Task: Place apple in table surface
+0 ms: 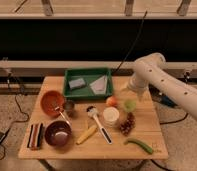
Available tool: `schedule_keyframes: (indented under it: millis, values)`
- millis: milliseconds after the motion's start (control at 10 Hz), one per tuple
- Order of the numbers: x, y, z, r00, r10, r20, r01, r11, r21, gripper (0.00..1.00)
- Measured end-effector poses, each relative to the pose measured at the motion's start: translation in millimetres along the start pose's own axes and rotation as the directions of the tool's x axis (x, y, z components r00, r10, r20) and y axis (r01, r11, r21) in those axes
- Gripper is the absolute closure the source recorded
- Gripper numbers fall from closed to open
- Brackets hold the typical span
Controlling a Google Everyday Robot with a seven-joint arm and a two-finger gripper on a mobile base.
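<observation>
Gripper (128, 91) hangs over right-rear part of worktop (151, 120), at end of white arm (164, 85) reaching in from right of view. Jaws spread wide, gripping nothing. Apple (111, 101) rests on worktop, below and left of jaws in view, near but apart. Pale green round thing (129, 104) directly below jaws, just beside apple. White cup (111, 116) beyond apple from jaws, toward camera. Green tray (88, 75) left of jaws, at worktop's back edge.

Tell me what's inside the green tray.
A grey rectangular piece and a pale triangular piece; anything under them is covered. The gripper hovers right of the green tray.
</observation>
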State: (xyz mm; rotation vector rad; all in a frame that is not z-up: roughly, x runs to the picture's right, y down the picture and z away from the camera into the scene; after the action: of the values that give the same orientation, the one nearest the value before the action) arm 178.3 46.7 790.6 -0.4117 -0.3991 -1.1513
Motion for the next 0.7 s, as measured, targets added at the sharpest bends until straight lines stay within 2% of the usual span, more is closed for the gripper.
schedule_keyframes:
  millis: [100,200,400,700]
  values:
    - [-4.7,-13.5,2.7,0.997,-0.082,0.006,0.082,0.997,0.003,0.28]
    - [-6.5,-23.1,5.8,0.991,-0.136,0.009,0.136,0.991,-0.003,0.28]
    - [-6.8,-44.1,14.7,0.977,-0.215,0.015,0.215,0.976,-0.016,0.28]
    - [-2.1,-63.5,33.3,0.961,-0.278,-0.002,0.278,0.96,-0.039,0.28]
